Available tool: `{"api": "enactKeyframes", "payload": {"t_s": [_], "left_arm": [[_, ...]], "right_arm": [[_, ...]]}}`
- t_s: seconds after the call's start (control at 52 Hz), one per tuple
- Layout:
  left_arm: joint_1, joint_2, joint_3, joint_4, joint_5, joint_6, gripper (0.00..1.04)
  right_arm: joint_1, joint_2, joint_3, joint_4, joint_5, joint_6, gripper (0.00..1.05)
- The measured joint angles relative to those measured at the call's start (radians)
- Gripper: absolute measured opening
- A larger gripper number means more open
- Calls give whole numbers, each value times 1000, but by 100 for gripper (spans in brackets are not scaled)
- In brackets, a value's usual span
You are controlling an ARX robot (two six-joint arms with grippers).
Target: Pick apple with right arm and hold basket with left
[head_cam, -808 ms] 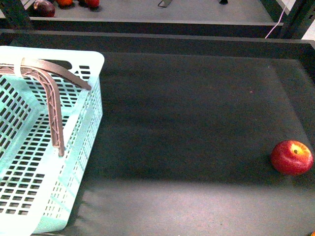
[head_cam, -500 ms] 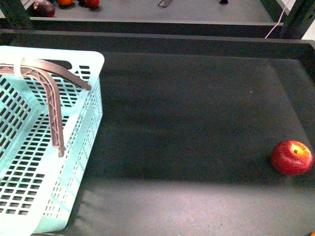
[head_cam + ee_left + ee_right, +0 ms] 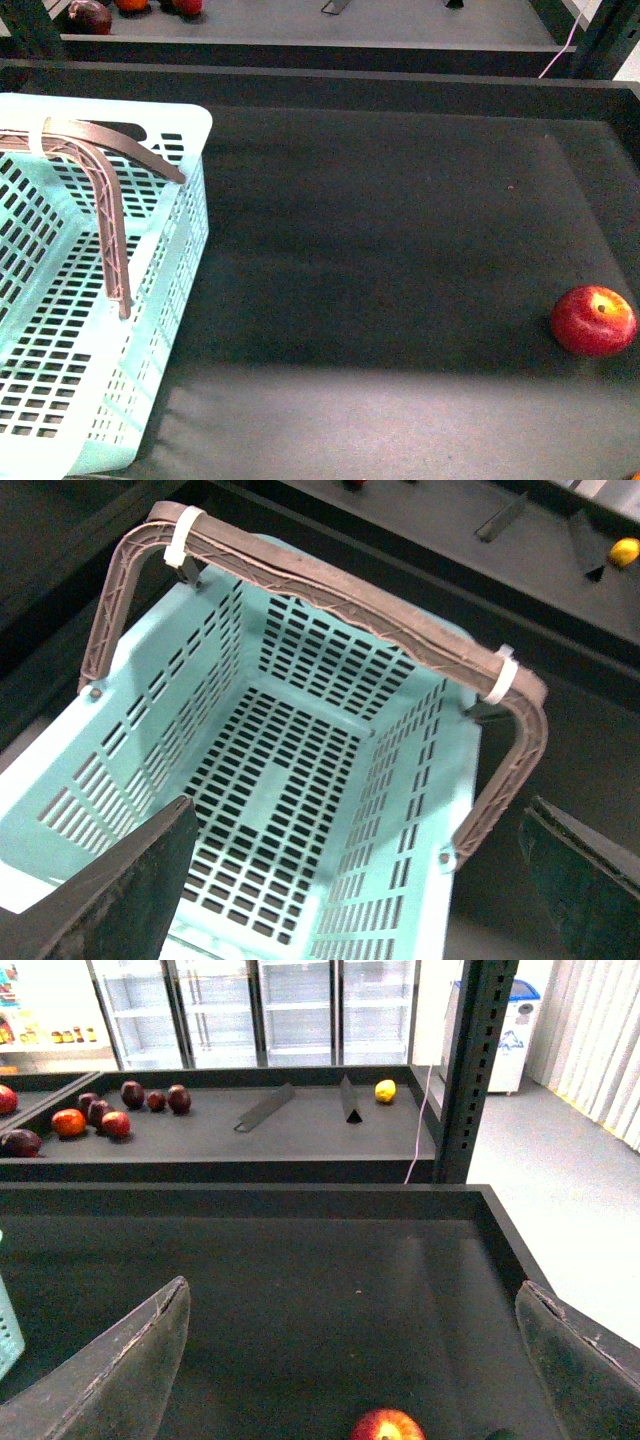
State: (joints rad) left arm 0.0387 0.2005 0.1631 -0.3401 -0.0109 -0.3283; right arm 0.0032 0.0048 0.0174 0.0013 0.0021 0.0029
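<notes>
Resting on the dark matte worktop (image 3: 380,230), the round, shiny red apple (image 3: 593,320) with a yellow patch at its stem sits near the right edge. It is well apart from the large light aqua slotted plastic basket (image 3: 185,250) at the far left. The basket's brownish-grey ribbed swing handles (image 3: 112,230) stand raised, banded with white ties (image 3: 185,535). The left gripper (image 3: 360,810) hangs above the open basket, fingers spread wide, holding nothing. The right gripper (image 3: 352,1288) hangs over the worktop, likewise spread and empty, with the apple showing between its fingers, untouched.
</notes>
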Motion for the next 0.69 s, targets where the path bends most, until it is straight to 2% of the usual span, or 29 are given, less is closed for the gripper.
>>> {"api": "enactKeyframes", "payload": {"t_s": [0.058,0.135,0.231,0.385,0.462,0.692], "left_arm": [[26,8,31,0,41,-47,98],[90,40,80,6,149,-156,98],[151,191,91,134,269,-327,98],[155,546,103,407,303,-551,98],[146,706,125,517,281,-619,98],[92,1026,224,669,231,-728,98]], "right_arm": [[0,0,0,0,0,0,96],[0,0,0,0,0,0,96],[0,0,0,0,0,0,96],[0,0,0,0,0,0,96],[0,0,0,0,0,0,96],[0,0,0,0,0,0,96]]}}
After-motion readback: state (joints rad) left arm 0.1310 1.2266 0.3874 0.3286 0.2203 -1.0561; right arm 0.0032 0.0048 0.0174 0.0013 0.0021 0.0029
